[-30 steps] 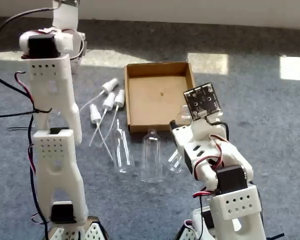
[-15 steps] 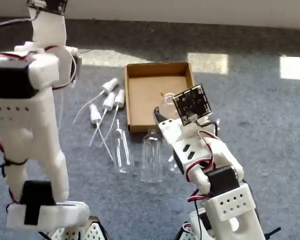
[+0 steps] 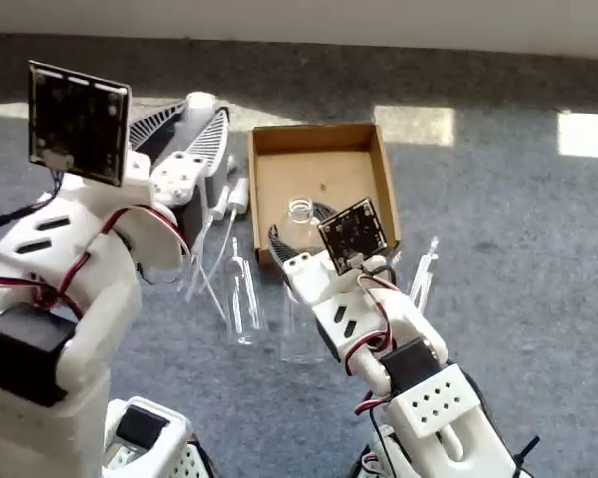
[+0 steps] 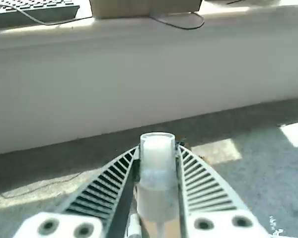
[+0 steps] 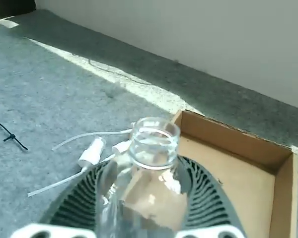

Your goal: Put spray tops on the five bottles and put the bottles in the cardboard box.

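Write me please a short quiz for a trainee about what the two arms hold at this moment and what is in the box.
1. True or false: the left end effector is shut on a spray top.
2. Choose one. The bottle in the right end effector: A) has a spray top fitted; B) has an open neck with no top; C) lies flat on the carpet.
3. Fill the gap: the number of bottles lying inside the cardboard box is ___.

Key: 1 true; 2 B; 3 zero.
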Robot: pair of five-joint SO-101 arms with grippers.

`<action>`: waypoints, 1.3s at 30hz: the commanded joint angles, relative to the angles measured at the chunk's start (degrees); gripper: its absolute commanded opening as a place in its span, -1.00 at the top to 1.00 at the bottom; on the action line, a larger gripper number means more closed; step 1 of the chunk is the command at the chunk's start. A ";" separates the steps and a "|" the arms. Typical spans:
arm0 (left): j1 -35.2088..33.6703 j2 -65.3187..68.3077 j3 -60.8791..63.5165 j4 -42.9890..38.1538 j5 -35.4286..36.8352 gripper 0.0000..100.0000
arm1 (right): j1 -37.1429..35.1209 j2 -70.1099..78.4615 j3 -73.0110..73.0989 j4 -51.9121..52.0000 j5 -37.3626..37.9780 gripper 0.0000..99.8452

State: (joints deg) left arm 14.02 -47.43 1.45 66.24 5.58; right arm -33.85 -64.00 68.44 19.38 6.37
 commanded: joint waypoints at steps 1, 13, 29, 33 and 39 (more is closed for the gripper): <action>4.26 -3.82 8.04 -14.77 0.53 0.89 | -0.75 -2.07 -0.31 -1.36 -0.35 0.99; 7.60 -3.82 9.63 -21.98 0.62 0.89 | -1.01 -18.33 10.95 -1.19 -0.62 0.99; 14.73 -3.65 10.68 -28.48 0.53 0.89 | -6.29 -18.77 11.82 -1.10 -0.44 0.99; 14.55 -1.89 14.81 -37.01 0.35 0.89 | -6.29 -18.86 11.82 -1.10 -0.44 0.99; 14.46 2.86 15.78 -38.86 0.44 0.89 | -6.29 -18.86 11.82 -1.10 -0.44 0.99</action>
State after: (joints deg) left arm 28.00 -46.81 17.54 30.29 5.58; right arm -39.56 -81.85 80.84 19.38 6.37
